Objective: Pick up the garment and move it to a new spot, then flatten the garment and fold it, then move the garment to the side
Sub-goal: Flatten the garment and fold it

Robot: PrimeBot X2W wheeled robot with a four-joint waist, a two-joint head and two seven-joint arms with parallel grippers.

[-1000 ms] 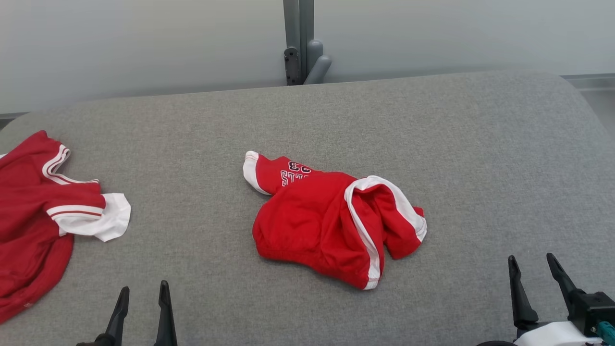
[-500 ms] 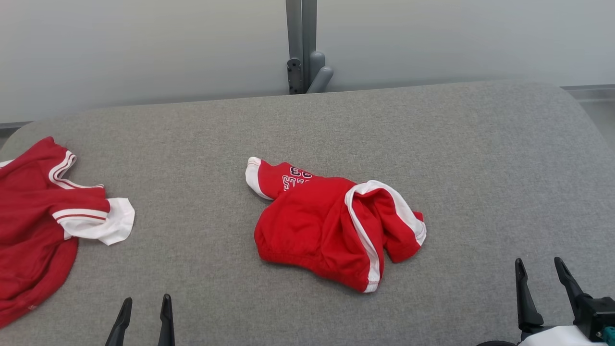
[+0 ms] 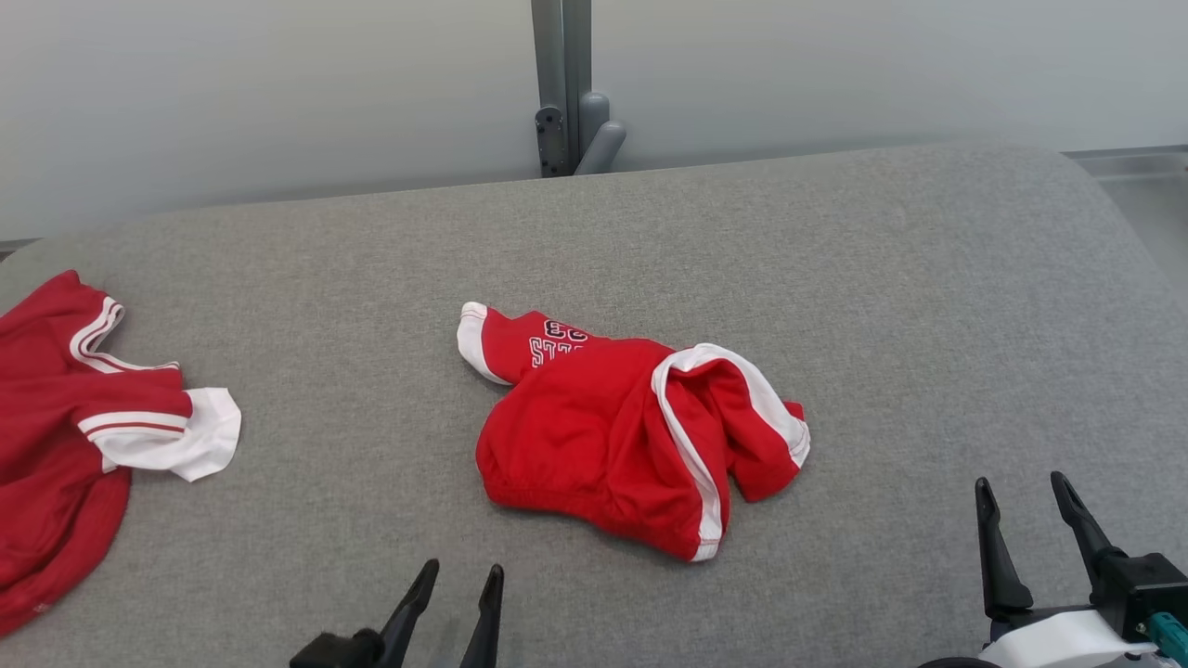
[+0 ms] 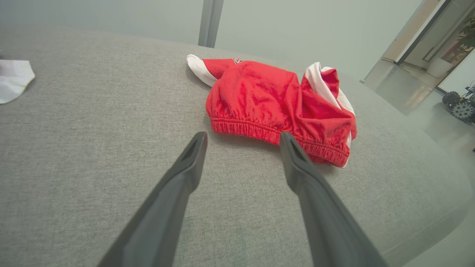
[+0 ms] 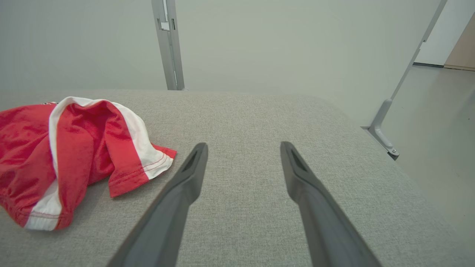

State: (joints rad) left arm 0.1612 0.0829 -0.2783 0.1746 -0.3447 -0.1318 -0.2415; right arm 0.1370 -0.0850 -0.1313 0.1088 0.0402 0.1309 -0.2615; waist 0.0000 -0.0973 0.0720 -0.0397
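Observation:
A crumpled red garment (image 3: 603,436) with white trim and an elastic waistband lies in the middle of the grey padded table (image 3: 835,278). In the left wrist view the garment (image 4: 267,96) lies just beyond my open left gripper (image 4: 241,139), whose fingertips hover near the waistband without touching it. In the head view the left gripper (image 3: 461,575) stands at the bottom centre, short of the cloth. My right gripper (image 3: 1019,487) is open at the lower right, empty, and apart from the garment (image 5: 74,148). In its own view the right gripper (image 5: 243,146) hangs over bare table.
A second red and white garment (image 3: 74,417) lies at the table's left edge; its white sleeve (image 4: 13,79) shows in the left wrist view. A grey post (image 3: 561,83) stands behind the table. The table's right edge (image 5: 371,148) drops to the floor.
My left gripper has moved to the right and forward toward the crumpled garment. The head camera has shifted slightly. The right gripper has hardly moved.

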